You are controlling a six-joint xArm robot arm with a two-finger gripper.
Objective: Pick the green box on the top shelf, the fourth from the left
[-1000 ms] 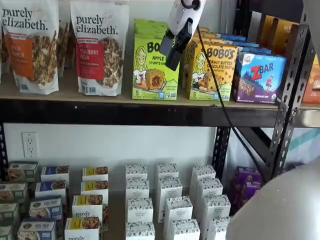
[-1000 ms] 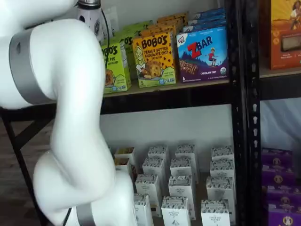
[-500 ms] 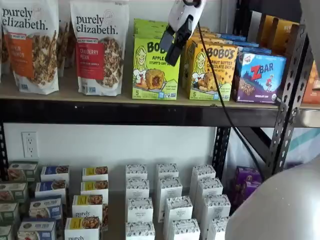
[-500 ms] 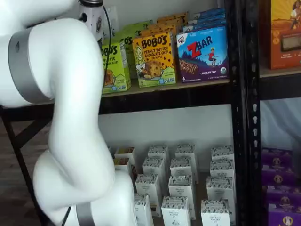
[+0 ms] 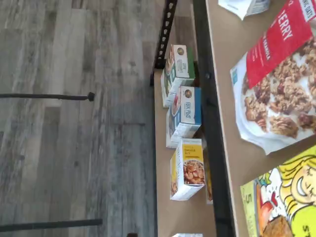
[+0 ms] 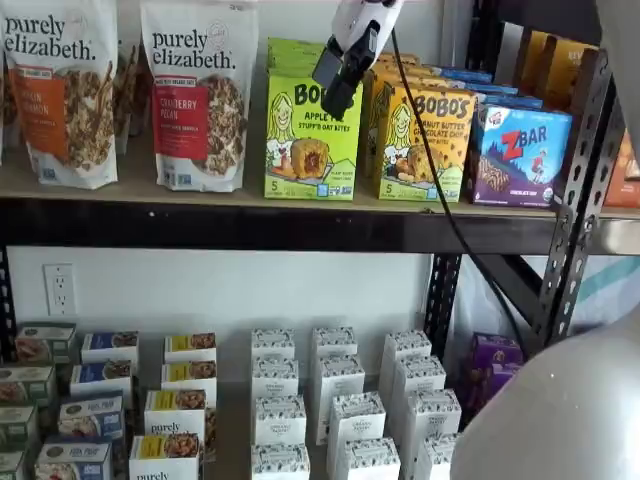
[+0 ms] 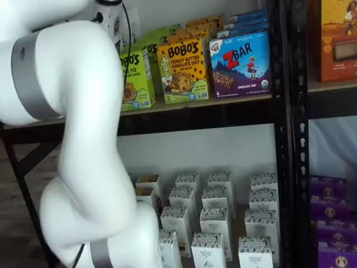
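Wrist view: green box [image 5: 281,200] standing on top shelf [image 5: 232,74] beside granola bag [image 5: 276,94].

Shelf view, upper centre: gripper [image 6: 336,85] hanging before green box [image 6: 310,135]; fingers seen side-on, open or closed impossible to tell.

Shelf view, upper left: green box [image 7: 135,81] partly behind white arm [image 7: 78,128].

Behind the racking runs a plain white wall [image 6: 230,290] with a white power outlet [image 6: 59,289] set low at the left. Black perforated uprights [image 6: 575,230] and a slanted brace carry the boards. The floor [image 5: 74,118] is grey wood-look planking, evenly lit, with no hard shadows.
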